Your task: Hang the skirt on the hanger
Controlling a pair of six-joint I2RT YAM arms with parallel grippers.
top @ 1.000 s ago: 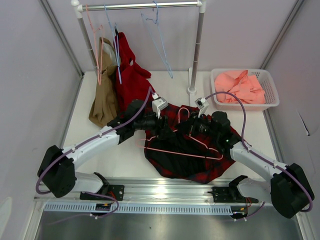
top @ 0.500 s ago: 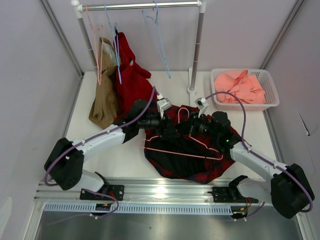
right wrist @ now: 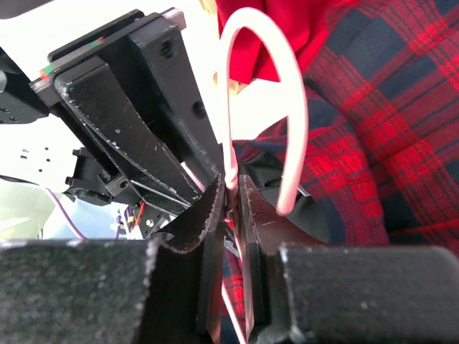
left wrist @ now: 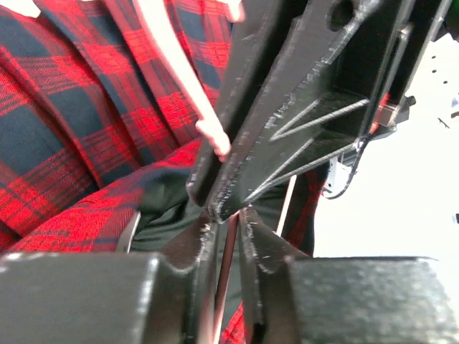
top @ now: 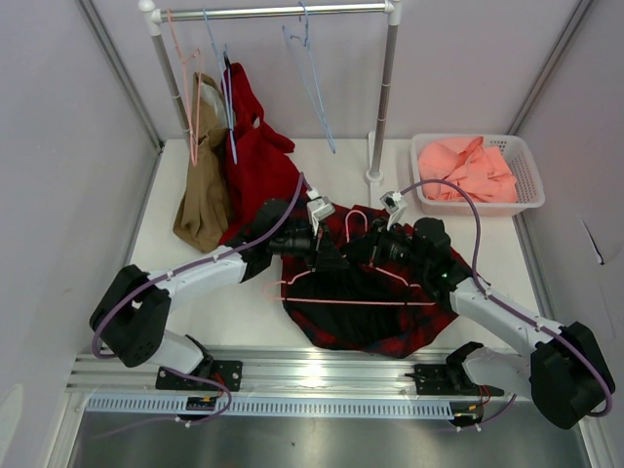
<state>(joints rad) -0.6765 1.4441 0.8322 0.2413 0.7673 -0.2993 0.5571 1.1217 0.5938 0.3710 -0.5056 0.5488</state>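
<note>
Overhead, a clothes rail (top: 273,12) crossed the upper left of the frame, with a tan garment (top: 200,200) and a plain red garment (top: 255,166) draped down from it onto the white table (top: 244,312).

At the centre, the left gripper (left wrist: 226,236) reached in from the lower left. Its wrist view showed the fingers drawn almost together, with a thin pink wire of the hanger (right wrist: 297,143) pinched in the slit between them. The hanger was held up above the table with the plaid skirt (top: 370,327), which was bunched in a heap at the lower centre with its black lining showing. The cloth was on the frame, with its dark loops over the bottom bar.

Just right of centre, the right gripper (right wrist: 231,208) was closed on the hanger's neck, right below the curved hook. The two grippers sat nearly touching.

At the upper right, a white basket (top: 526,156) held a salmon-pink cloth (top: 468,166).

The likely risks were these. With both grippers crowded onto one slim wire, the fingers could knock together, or the wire could twist and slip free. If the hanger were lifted now, the skirt would probably come up with it. A fold of plaid might also catch in a closing jaw.
</note>
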